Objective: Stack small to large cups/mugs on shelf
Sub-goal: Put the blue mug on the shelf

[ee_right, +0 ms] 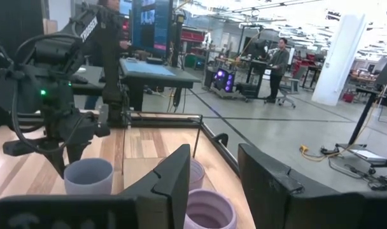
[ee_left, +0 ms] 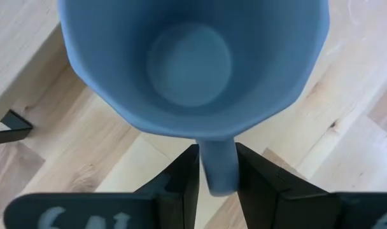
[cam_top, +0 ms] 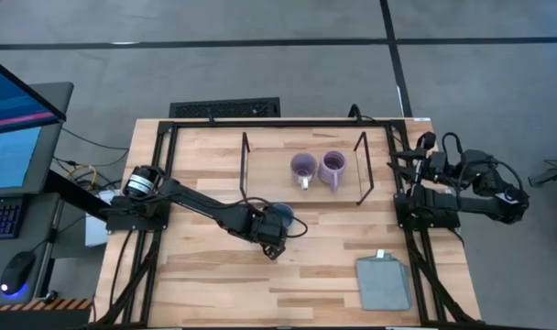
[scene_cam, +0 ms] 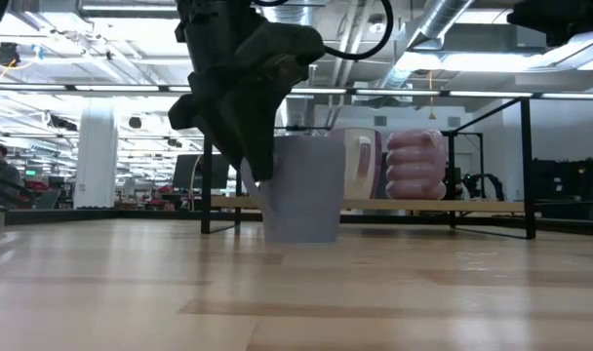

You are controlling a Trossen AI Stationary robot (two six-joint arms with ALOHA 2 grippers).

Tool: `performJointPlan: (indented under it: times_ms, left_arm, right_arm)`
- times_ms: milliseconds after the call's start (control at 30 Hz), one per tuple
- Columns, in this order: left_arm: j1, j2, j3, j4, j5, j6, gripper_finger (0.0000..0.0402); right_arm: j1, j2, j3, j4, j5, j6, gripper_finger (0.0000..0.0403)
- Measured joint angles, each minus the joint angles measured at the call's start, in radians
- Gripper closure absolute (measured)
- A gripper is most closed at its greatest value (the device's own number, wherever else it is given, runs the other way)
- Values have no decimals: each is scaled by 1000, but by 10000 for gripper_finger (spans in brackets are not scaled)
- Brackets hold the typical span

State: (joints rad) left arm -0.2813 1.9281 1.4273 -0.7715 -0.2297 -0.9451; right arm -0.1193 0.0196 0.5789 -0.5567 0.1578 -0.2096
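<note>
Blue mug [ee_left: 193, 63]: left gripper [ee_left: 218, 175] is part open around its handle, standing upright just in front of the shelf [cam_top: 260, 188], right arm waiting farther off.

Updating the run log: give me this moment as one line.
left gripper: part open around blue mug handle, on table before shelf | right gripper: parked at right edge | two purple mugs: on shelf

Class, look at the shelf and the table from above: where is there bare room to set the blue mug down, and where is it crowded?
The shelf is bare between its left wire frame and the two purple mugs, which crowd its right half. The table is bare along its front edge, between the left gripper, part open around the blue mug's handle, and the grey cloth.
</note>
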Motion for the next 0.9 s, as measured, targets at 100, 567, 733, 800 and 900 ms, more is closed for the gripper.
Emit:
performJointPlan:
  times_ms: [100, 567, 733, 800, 900]
  left_arm:
    - [0, 0, 0, 1, -16, 0, 319]
    - [3, 0, 0, -1, -40, 8, 367]
    - [3, 0, 0, 0, -39, 2, 364]
    - [3, 0, 0, 1, -32, 0, 366]
    - [1, 0, 0, 5, -20, -7, 367]
  right_arm:
    - [0, 0, 0, 0, 0, 0, 250]
    - [0, 0, 0, 0, 0, 0, 250]
    - [0, 0, 0, 0, 0, 0, 249]
    - [0, 0, 0, 0, 0, 0, 248]
    - [0, 0, 0, 0, 0, 0, 248]
